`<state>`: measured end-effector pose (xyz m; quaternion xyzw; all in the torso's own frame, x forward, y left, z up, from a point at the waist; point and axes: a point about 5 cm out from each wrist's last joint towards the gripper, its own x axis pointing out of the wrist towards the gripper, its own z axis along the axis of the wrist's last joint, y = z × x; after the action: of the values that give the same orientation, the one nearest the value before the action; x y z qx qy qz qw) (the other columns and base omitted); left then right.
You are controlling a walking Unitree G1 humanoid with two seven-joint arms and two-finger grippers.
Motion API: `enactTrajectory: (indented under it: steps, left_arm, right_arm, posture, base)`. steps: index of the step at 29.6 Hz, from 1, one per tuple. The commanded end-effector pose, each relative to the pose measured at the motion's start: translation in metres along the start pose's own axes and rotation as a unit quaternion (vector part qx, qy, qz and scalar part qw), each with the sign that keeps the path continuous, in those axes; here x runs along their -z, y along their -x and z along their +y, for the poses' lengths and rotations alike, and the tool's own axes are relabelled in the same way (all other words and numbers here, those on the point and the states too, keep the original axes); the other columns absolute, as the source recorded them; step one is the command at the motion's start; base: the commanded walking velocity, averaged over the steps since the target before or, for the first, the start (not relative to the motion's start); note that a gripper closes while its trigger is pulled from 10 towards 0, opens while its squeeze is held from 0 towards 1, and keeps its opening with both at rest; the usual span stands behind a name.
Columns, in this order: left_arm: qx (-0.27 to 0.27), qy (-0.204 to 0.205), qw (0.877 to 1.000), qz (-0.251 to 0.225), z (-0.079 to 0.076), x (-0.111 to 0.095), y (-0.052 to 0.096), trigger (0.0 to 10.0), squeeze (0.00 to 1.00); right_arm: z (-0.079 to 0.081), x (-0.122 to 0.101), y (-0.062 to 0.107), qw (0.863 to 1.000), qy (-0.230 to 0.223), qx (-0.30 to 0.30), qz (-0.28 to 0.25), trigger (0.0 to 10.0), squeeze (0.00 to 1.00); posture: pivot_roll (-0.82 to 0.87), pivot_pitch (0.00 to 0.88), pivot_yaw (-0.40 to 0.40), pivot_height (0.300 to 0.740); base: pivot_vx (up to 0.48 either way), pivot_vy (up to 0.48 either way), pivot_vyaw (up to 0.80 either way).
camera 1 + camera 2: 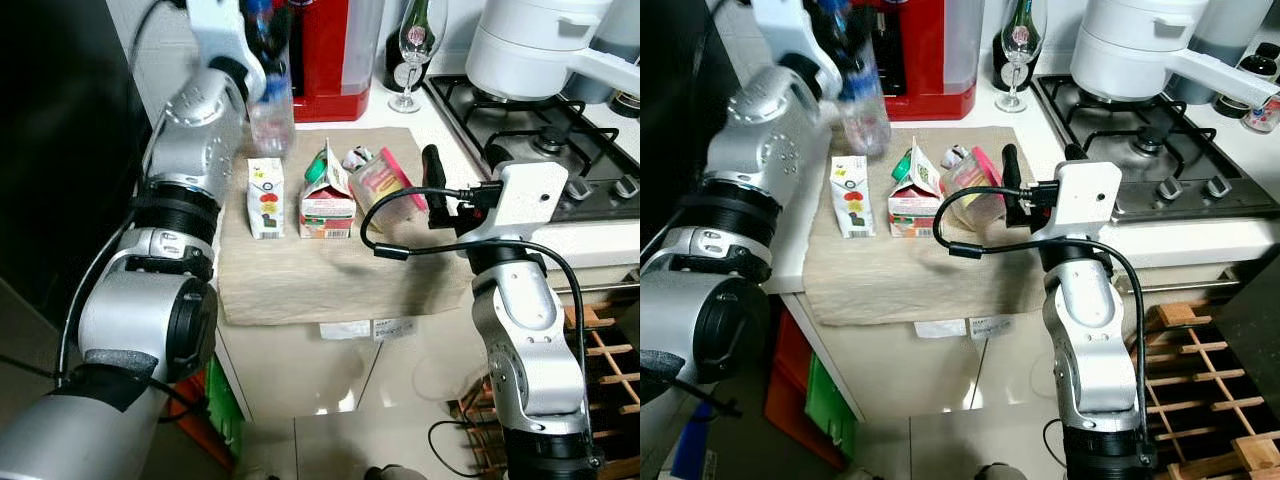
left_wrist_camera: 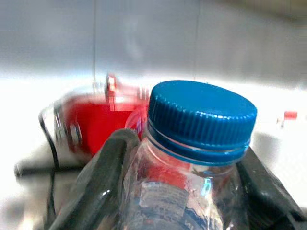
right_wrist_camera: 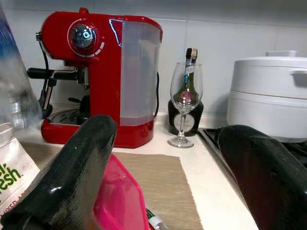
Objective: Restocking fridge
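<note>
Silver arm joints fill the foreground. Left gripper (image 2: 182,191) pinches a clear plastic water bottle (image 2: 192,158) with a ribbed blue cap, lifted above the back of the desk (image 1: 440,120). Right gripper (image 3: 168,177) hangs spread beside a pink-lidded tub (image 1: 385,180). On a beige woven mat (image 1: 330,270) stand 2 cartons: a small white juice carton (image 1: 265,198) and an opened gable-top carton (image 1: 328,195). Behind sit a glossy red coffee machine (image 3: 96,72) and a wine glass (image 3: 184,105). Restocking seems barely begun: 1 item grasped, 4 waiting.
</note>
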<state>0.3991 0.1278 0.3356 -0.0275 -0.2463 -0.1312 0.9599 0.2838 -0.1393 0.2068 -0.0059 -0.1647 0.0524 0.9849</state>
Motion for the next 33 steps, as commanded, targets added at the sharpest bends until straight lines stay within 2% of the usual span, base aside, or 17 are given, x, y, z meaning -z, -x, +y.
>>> enactTrajectory:
  steps: [1,3,5,7,9,12,19,33]
  left_arm:
    - [-0.010,-0.036,0.997,-0.071,0.002,-0.023,0.007,10.0,0.00]
    - [-0.020,-0.056,0.993,-0.102,0.004,-0.031,0.017,10.0,0.00]
    - [-0.025,-0.058,0.991,-0.117,0.004,-0.035,0.022,10.0,0.00]
    - [-0.017,-0.070,0.988,-0.135,-0.001,-0.038,0.032,10.0,0.00]
    - [-0.015,-0.076,0.988,-0.134,-0.005,-0.036,0.038,10.0,0.00]
    - [-0.041,-0.078,0.991,-0.103,-0.002,-0.021,0.041,10.0,0.00]
    - [-0.046,-0.096,0.989,-0.099,-0.001,-0.022,0.041,10.0,0.00]
    - [-0.051,-0.102,0.989,-0.089,-0.002,-0.020,0.040,10.0,0.00]
  right_arm:
    - [0.000,0.000,-0.003,1.000,0.001,-0.002,-0.008,10.0,0.00]
    - [0.000,-0.001,-0.005,1.000,0.007,-0.003,-0.016,10.0,0.00]
    - [0.000,-0.001,-0.006,1.000,0.010,-0.002,-0.020,10.0,0.00]
    - [-0.002,-0.002,-0.010,1.000,0.012,0.002,-0.027,10.0,0.00]
    - [-0.003,-0.003,-0.013,0.999,0.013,0.003,-0.031,10.0,0.00]
    - [-0.001,-0.004,-0.019,0.999,0.013,-0.008,-0.037,10.0,0.00]
    - [0.000,-0.002,-0.020,0.999,0.012,-0.007,-0.039,10.0,0.00]
    - [-0.001,0.000,-0.018,0.999,0.005,-0.001,-0.040,10.0,0.00]
  posture:
    - [-0.10,0.000,0.018,0.736]
    - [-0.09,0.000,0.014,0.736]
    - [-0.08,0.000,0.007,0.736]
    - [-0.07,0.000,-0.006,0.736]
    - [-0.06,0.000,-0.010,0.736]
    - [-0.05,0.000,-0.017,0.736]
    - [-0.06,0.000,-0.012,0.736]
    - [-0.07,0.000,-0.007,0.736]
  base:
    - [0.000,0.000,0.00]
    - [0.000,0.000,0.00]
    - [0.000,0.000,0.00]
    - [0.000,0.000,0.00]
    - [0.000,0.000,0.00]
    - [0.000,0.000,0.00]
    - [0.000,0.000,0.00]
    - [-0.339,0.000,0.00]
